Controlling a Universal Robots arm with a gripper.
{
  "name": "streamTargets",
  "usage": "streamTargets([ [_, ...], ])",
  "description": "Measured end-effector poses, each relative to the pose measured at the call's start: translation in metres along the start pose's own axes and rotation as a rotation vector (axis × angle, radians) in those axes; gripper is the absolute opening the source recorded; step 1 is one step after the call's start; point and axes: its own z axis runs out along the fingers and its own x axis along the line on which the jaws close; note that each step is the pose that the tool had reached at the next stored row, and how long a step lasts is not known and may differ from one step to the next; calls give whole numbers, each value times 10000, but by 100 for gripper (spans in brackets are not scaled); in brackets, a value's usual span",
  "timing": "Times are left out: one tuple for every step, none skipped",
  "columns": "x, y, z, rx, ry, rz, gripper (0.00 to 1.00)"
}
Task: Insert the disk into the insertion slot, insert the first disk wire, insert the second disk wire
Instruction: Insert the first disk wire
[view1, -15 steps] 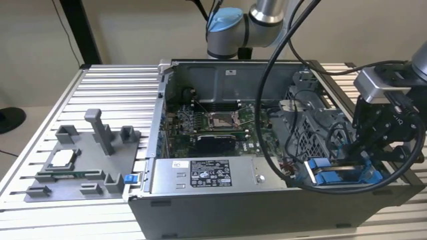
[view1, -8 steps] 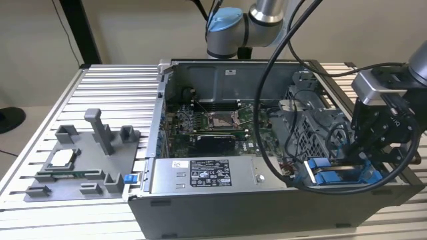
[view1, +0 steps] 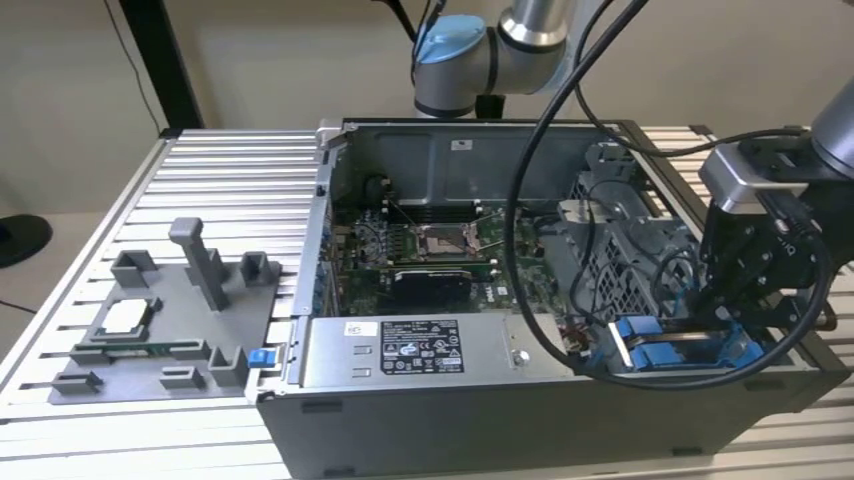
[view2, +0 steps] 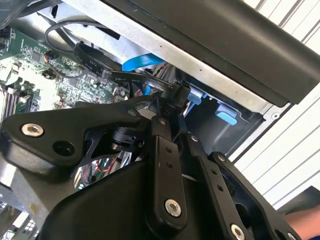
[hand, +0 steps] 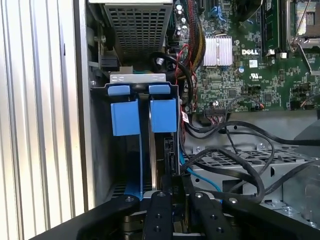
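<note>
Black linked fingers (view2: 162, 150) of the gripper (view2: 171, 104) are clenched on the black plug (view2: 179, 94) of a flat black disk wire (view2: 100, 65), as the second wrist view shows. Just ahead of the tips stands the insertion slot (hand: 100, 150), a dark grey metal bay with blue plastic fittings (hand: 125, 117). The disk (hand: 152, 165), edge-on in its blue carrier, appears seated inside already. Plug and socket should be squared up before pressing, clear of the loose black cables (hand: 240, 170) beside the gripper. Around the tool, the open grey computer case (view1: 534, 420) holds a green motherboard (view1: 427, 250) and a grey power-supply box (view1: 414, 350).
</note>
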Motion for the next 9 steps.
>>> streamTargets([
  [1, 1, -2, -6, -3, 10, 100],
  [0, 1, -12, -13, -20, 20, 100],
  [-1, 3, -38, -25, -24, 31, 100],
  [-5, 5, -85, -28, -5, 39, 100],
  [-11, 7, -131, -29, 4, 46, 100],
  [-15, 9, -172, -31, -3, 53, 100],
  [-19, 12, -220, -31, 1, 54, 100],
  [-24, 14, -265, -30, 6, 55, 100],
  [-28, 17, -308, -31, 2, 56, 100],
])
